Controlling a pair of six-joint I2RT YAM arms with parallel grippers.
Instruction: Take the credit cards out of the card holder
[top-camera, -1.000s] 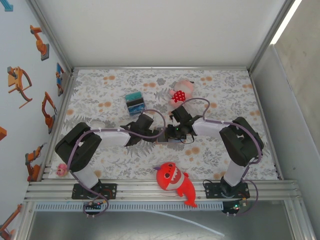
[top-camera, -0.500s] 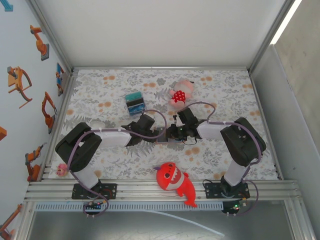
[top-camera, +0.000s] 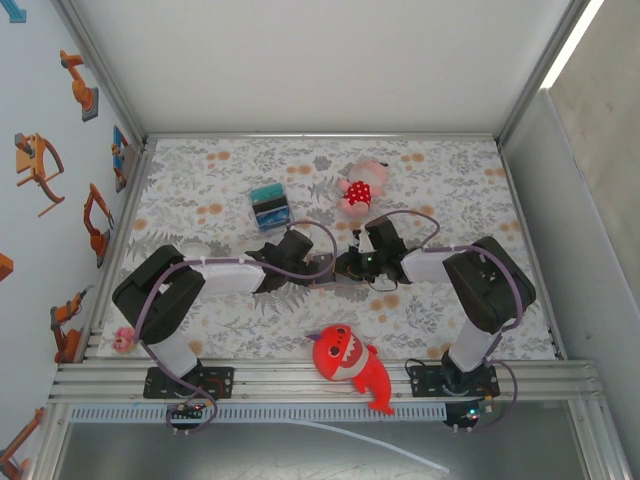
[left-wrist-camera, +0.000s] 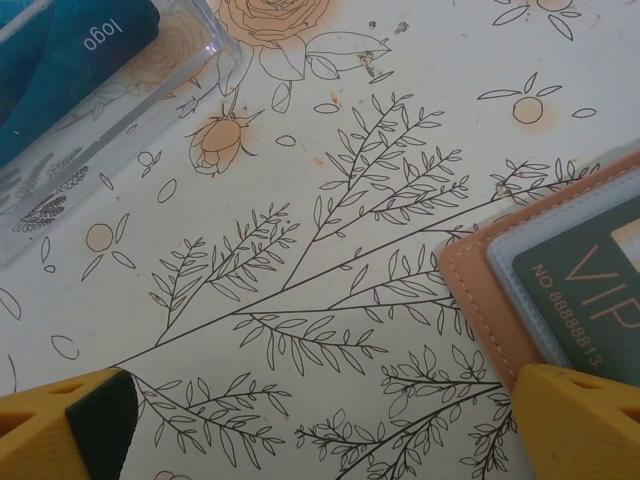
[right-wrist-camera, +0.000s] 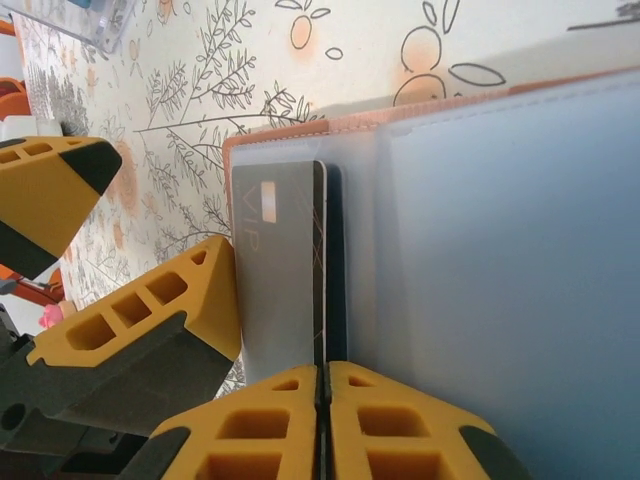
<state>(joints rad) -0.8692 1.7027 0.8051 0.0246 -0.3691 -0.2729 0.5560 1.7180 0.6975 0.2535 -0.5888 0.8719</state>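
While the right pincer (right-wrist-camera: 322, 405) is pinched shut on the edge of the grey credit card (right-wrist-camera: 280, 270) sticking out of the card holder (right-wrist-camera: 480, 260), pull straight along the pocket, no twisting; the left pincer (left-wrist-camera: 325, 430), spread wide, should pin the card holder's corner to the desk (left-wrist-camera: 330, 150)

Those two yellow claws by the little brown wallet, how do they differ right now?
The left arm's yellow claw stands wide open; the right arm's yellow claw is shut. The left claw holds nothing, one finger at the edge of the tan leather-like folding wallet; the right claw pinches the grey-green VIP card sticking out of it. Both are yellow and work at the same wallet.
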